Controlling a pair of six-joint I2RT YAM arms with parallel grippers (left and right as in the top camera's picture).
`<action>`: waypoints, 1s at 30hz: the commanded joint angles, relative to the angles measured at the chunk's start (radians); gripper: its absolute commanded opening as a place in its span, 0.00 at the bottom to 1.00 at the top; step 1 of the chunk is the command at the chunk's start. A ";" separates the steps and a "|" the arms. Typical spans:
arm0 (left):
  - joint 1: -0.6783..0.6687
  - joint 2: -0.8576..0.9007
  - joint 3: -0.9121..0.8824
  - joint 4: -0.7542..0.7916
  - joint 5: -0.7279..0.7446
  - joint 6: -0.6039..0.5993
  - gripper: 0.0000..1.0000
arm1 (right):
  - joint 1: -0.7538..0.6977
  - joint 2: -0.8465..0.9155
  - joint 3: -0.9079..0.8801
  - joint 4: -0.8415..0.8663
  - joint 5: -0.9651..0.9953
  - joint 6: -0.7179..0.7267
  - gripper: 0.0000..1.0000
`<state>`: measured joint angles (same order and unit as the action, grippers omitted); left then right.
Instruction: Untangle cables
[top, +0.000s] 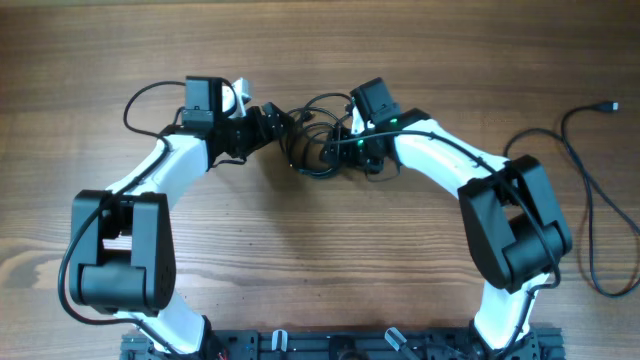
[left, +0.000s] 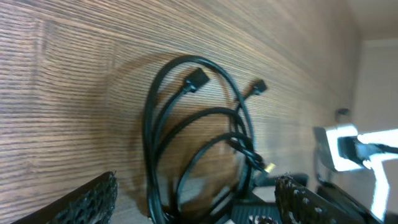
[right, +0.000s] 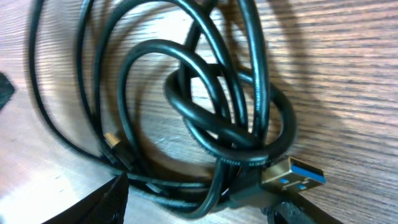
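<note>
A pale wood-grain table (top: 320, 50) is spread under everything, bare brown boards from edge to edge. On the left, the left arm (top: 160, 170) is seen bent up from its base and turned inward, and the left claw (top: 288, 125) is brought right up to the left edge of the tangle of cables (top: 315, 140) at the middle of the table. In the left wrist view that claw is shown released. Its ribbed fingers (left: 93, 199) are held wide apart at the bottom corners, and black loops are seen running down between them, pinched by neither. Just ahead, a black plug (left: 196, 79) and a smaller plug (left: 258, 87) are laid flat on the wood, near the top of the loops. In the middle, the cords are threaded through one another, loop over loop, in one loose tangle. On its right side the right claw (top: 340, 150) is lowered over the tangle from the right arm (top: 450, 165). It too is seen released, the jaws standing apart with the thick black loops lying loose between them. A silvery plug with a blue tongue (right: 292, 177) is lying just beside one finger; whether it is touched cannot be told. At the far right, one loose cable (top: 585, 180) is laid out well apart from the tangle, snaking along near the table's edge.
</note>
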<state>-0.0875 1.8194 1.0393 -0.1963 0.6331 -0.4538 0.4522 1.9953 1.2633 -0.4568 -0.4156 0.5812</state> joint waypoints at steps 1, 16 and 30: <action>0.016 -0.018 0.008 0.008 0.117 0.005 0.82 | -0.045 -0.077 -0.003 0.010 -0.147 -0.031 0.70; -0.102 -0.018 0.008 0.021 -0.127 0.005 0.20 | -0.056 -0.040 -0.009 0.009 0.197 -0.005 0.69; -0.113 -0.018 0.008 -0.016 -0.317 0.001 0.21 | 0.180 -0.003 -0.009 -0.015 -0.087 0.007 0.42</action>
<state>-0.1974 1.8194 1.0393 -0.2016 0.4206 -0.4568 0.5770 1.9797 1.2610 -0.4732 -0.4942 0.5789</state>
